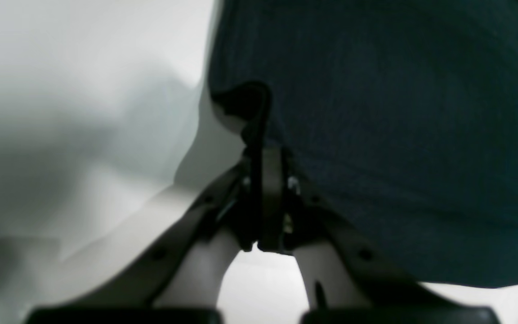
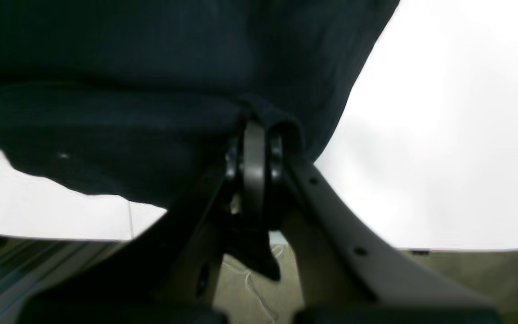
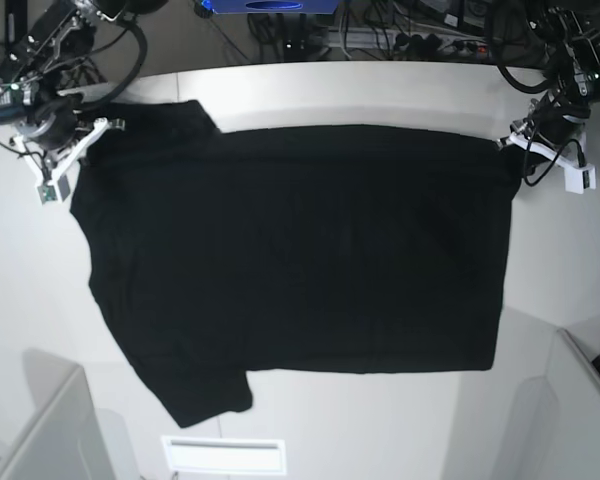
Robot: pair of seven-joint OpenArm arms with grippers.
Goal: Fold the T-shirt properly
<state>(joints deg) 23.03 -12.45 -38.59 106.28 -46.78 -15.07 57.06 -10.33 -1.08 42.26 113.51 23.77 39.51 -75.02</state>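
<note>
The black T-shirt [image 3: 300, 250] is spread out with its far side held up off the white table [image 3: 40, 300], sleeves toward the left and hem toward the right; no print shows. My right gripper [image 3: 90, 137] sits at the shirt's far left corner by the upper sleeve. In the right wrist view that gripper [image 2: 254, 135] is shut on a fold of the dark T-shirt [image 2: 151, 67]. My left gripper [image 3: 508, 144] is at the far right hem corner. Close up, it [image 1: 257, 135] is shut on the edge of the T-shirt [image 1: 398, 135].
Cables and a blue object [image 3: 270, 6] crowd the table's far edge. Grey partitions stand at the near left [image 3: 50, 430] and near right [image 3: 570, 400]. A white rectangular plate [image 3: 223, 455] lies at the near edge.
</note>
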